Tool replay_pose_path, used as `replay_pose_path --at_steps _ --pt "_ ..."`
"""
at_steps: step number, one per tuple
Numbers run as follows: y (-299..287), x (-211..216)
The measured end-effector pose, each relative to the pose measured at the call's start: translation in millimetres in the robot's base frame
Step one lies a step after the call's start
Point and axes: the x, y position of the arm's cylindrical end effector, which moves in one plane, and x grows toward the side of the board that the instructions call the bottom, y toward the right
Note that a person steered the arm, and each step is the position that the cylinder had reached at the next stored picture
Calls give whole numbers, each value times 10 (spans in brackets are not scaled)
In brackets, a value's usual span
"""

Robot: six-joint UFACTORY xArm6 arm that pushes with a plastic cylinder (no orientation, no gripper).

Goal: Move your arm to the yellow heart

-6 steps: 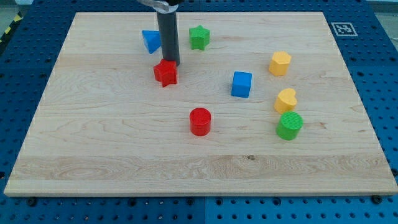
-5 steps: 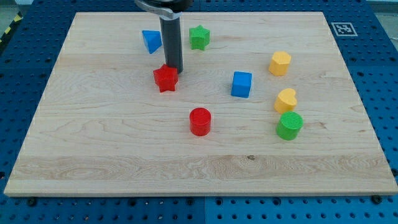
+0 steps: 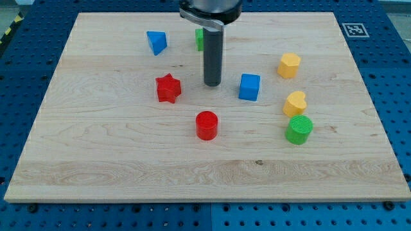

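Wooden board (image 3: 96, 167) on a blue perforated table (image 3: 398, 77). Nearest the view's bottom: green cylinder (image 3: 299, 129) at right, red cylinder (image 3: 207, 125) near centre. Just above the green cylinder, almost touching: yellow heart (image 3: 295, 103). Farther up: red star (image 3: 168, 88), blue cube (image 3: 250, 86). Between these two, touching neither: my tip (image 3: 212, 84), end of a straight dark rod, no claw fitted, nothing held. Well apart from the yellow heart, with the blue cube between. Farther still: yellow hexagonal block (image 3: 289, 65), blue triangle (image 3: 156, 42), green block (image 3: 200, 38) partly hidden behind the rod, shape unclear.
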Motion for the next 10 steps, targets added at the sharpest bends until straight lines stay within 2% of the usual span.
replay_pose_path --at_steps 3,5,10 --pt "226 267" --pt "509 623" --pt "1275 627"
